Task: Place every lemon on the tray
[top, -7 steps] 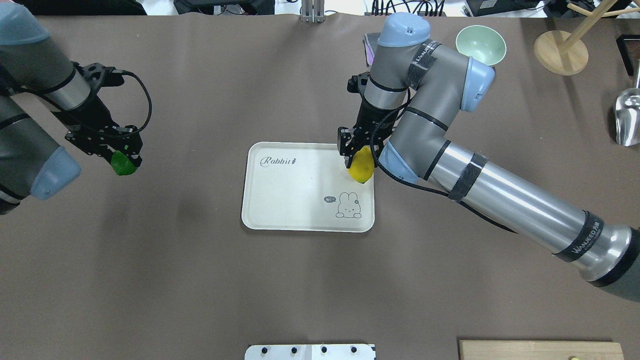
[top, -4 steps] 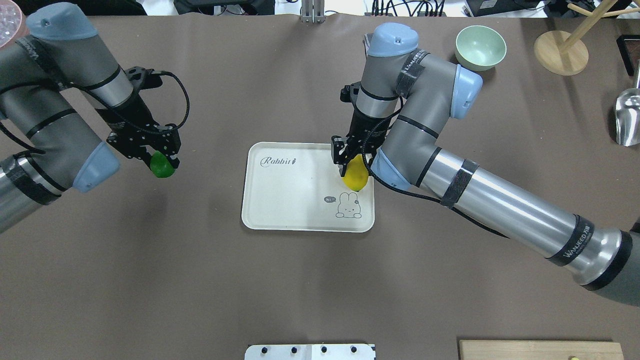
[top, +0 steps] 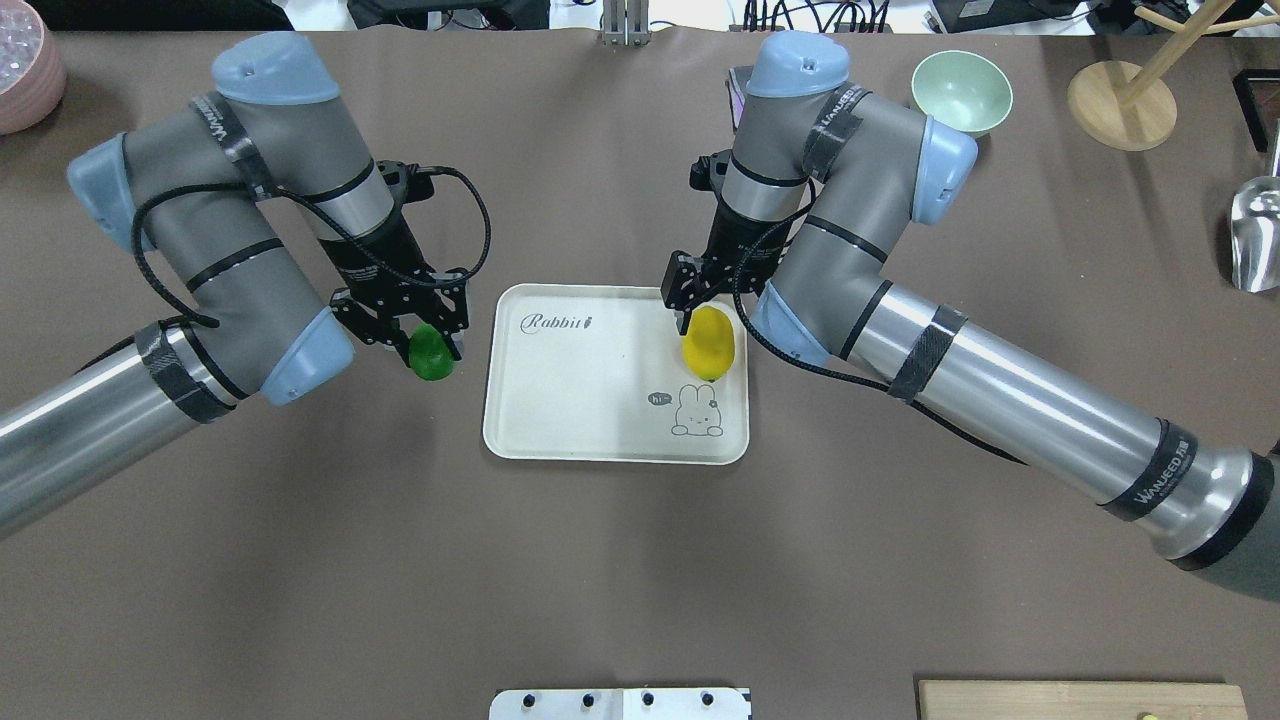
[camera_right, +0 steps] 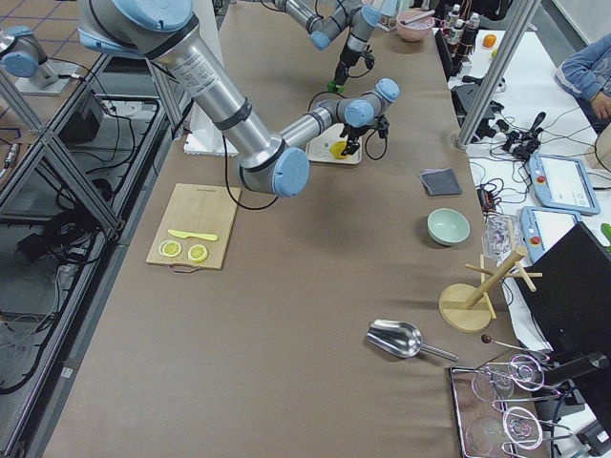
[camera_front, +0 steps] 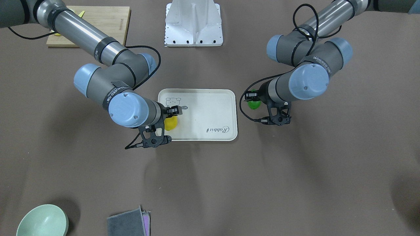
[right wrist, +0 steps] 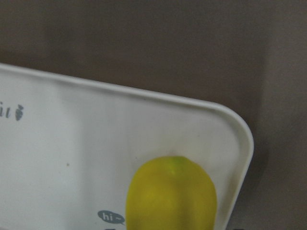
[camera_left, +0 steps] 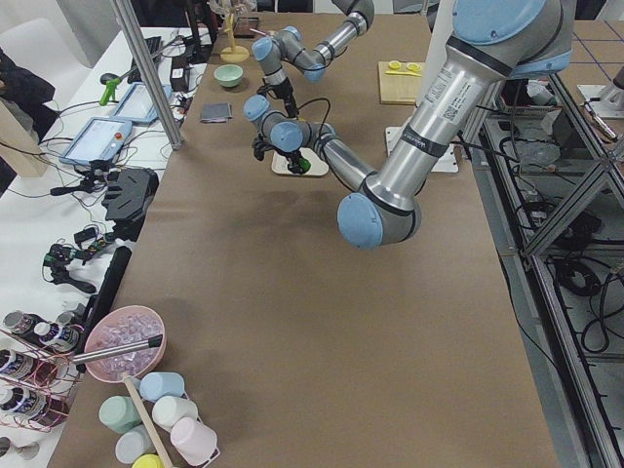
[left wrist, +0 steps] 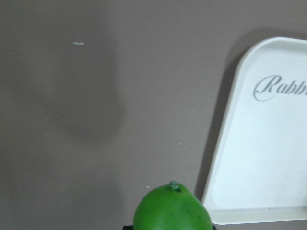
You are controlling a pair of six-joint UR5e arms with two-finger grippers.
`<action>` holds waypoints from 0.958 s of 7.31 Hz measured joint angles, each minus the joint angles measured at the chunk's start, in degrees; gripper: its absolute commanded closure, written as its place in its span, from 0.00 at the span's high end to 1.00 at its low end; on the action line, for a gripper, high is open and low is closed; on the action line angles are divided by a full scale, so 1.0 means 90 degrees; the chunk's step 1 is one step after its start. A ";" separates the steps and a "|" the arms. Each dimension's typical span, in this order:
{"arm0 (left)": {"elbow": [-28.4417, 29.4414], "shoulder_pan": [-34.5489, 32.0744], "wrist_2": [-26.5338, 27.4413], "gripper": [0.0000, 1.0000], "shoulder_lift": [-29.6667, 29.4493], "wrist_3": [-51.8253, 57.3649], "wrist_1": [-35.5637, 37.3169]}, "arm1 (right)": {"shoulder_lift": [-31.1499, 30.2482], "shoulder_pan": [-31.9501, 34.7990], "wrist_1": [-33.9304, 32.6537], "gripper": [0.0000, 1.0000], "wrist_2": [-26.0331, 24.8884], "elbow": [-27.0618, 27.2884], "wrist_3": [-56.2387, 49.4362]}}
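Note:
My right gripper is opening to let go of the bright yellow lemon, which sits on the right part of the cream tray, just above the bear drawing. The right wrist view shows the yellow lemon near the tray's corner. My left gripper is shut on the dark green lemon and holds it above the table, just left of the tray's left rim. The left wrist view shows the green lemon beside the tray.
A green bowl, a wooden stand and a metal scoop are at the far right. A pink bowl is far left. A cutting board with lemon slices lies near the robot's base. A grey cloth lies far side.
My left arm has carried the green lemon right, from the table's left side to just beside the tray. My right gripper has started to let go of the yellow lemon on the tray.

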 measured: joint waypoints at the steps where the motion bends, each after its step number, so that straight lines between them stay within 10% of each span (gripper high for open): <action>1: 0.0207 0.0146 0.0009 0.00 -0.0179 -0.0259 -0.0242 | -0.0018 0.0181 0.0002 1.00 0.0104 0.0019 -0.0017; 4: 0.0945 0.0558 0.0171 0.00 -0.0754 -0.1450 -0.1285 | -0.0470 0.0797 0.0039 1.00 0.0348 0.0393 -0.0472; 7: 0.1205 0.0855 0.0650 0.00 -0.1084 -0.1890 -0.1591 | -0.1974 0.1122 0.0047 0.99 0.0260 0.2001 -0.1919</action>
